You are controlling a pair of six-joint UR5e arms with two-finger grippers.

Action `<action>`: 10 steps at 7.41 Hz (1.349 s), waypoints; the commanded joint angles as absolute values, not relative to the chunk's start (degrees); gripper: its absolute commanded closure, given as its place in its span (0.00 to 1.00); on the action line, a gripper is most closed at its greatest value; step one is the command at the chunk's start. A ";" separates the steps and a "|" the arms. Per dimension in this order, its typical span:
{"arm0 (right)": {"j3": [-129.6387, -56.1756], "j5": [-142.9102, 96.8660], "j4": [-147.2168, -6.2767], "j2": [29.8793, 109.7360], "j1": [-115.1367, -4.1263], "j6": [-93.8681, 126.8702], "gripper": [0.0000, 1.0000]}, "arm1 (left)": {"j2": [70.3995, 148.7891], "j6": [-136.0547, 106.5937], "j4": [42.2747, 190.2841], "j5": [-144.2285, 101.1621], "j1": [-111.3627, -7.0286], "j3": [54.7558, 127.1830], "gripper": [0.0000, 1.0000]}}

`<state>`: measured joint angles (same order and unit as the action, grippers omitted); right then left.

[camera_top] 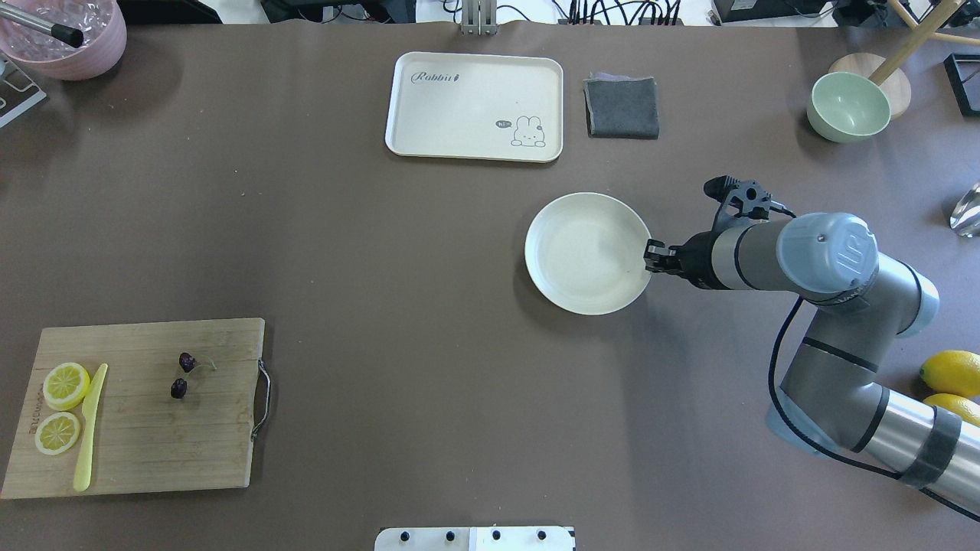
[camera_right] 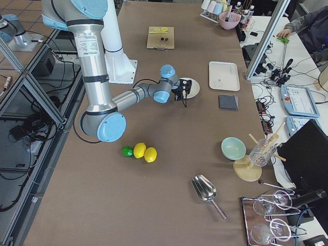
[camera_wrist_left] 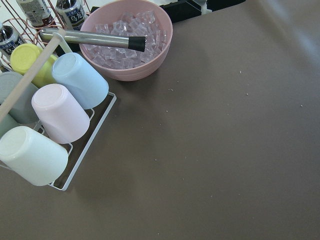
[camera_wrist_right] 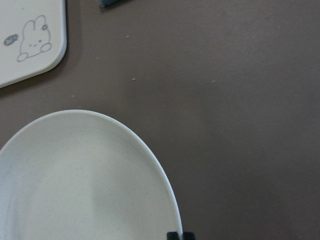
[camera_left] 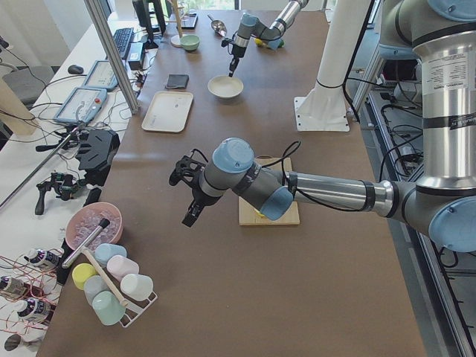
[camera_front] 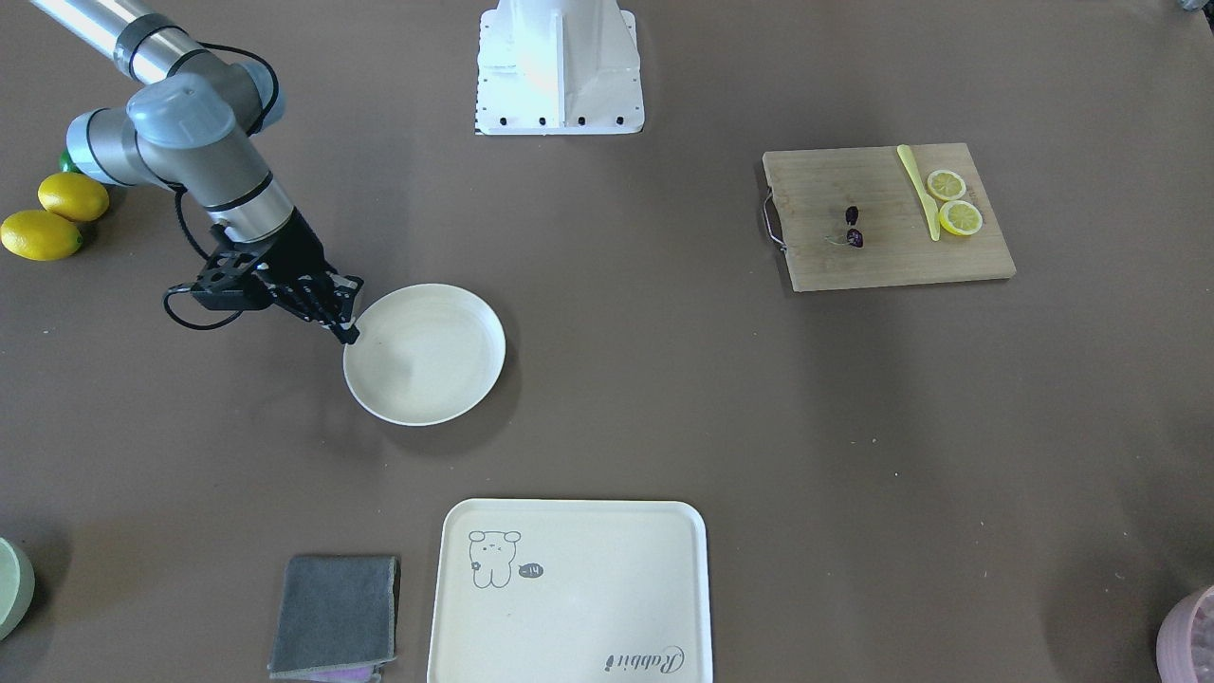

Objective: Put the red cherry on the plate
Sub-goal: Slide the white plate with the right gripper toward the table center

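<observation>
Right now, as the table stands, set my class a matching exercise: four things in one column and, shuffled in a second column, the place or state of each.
Things
1. red cherry
2. plate
3. grey cloth
4. whole lemons

Places or states
A. beside the cream tray
B. on the wooden cutting board
C. side by side on the bare table
D. empty, with the right gripper at its rim

Pairs: 1-B, 2-D, 3-A, 4-C
</observation>
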<state>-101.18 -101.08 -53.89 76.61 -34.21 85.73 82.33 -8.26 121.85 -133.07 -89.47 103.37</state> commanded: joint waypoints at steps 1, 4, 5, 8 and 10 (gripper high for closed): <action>-106.87 -98.63 -66.22 69.22 -28.95 90.58 1.00 | 82.44 -8.35 121.82 -133.07 -89.39 103.27 0.02; -104.85 -90.62 -72.59 62.23 -20.67 91.23 1.00 | 82.53 -8.35 121.82 -133.07 -89.38 103.18 0.02; -103.11 -88.96 -72.60 60.83 -19.61 91.23 1.00 | 82.44 -8.35 121.73 -133.07 -89.38 103.10 0.02; -102.21 -88.06 -72.60 59.33 -20.64 89.56 0.00 | 82.44 -8.35 121.64 -133.15 -89.38 103.10 0.02; -104.67 -93.48 -77.83 60.38 -28.35 79.71 0.00 | 82.44 -14.09 121.64 -135.50 -89.38 103.53 0.02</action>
<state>-103.27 -90.03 -74.23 59.97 -23.68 86.59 82.43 -9.68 121.54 -133.68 -89.38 103.31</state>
